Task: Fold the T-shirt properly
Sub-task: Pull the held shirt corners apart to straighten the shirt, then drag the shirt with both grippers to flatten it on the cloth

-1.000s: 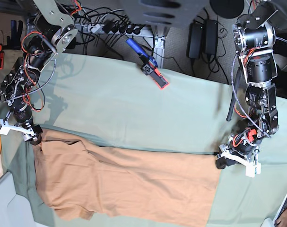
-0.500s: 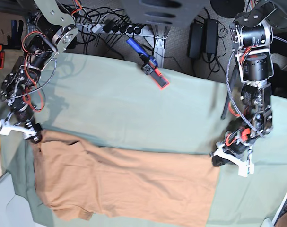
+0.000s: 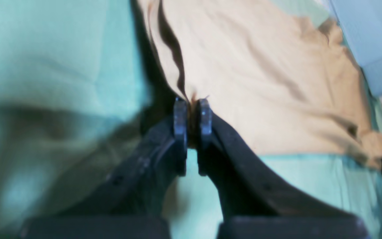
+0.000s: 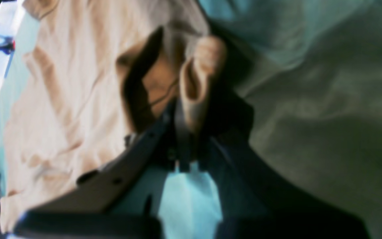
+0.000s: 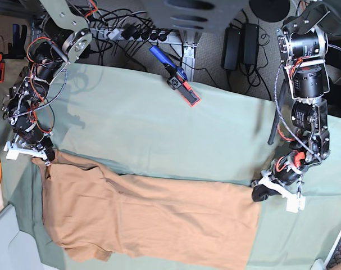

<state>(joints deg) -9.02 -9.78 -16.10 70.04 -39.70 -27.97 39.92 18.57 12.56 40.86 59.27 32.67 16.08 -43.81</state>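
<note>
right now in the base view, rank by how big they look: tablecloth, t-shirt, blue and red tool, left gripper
1. tablecloth, covering most of the view
2. T-shirt, across the lower part
3. left gripper
4. blue and red tool

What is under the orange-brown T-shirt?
The T-shirt lies on a sage-green tablecloth, which shows all around it. The left gripper and right gripper each pinch a far corner. What the cloth covers beneath cannot be seen.
</note>
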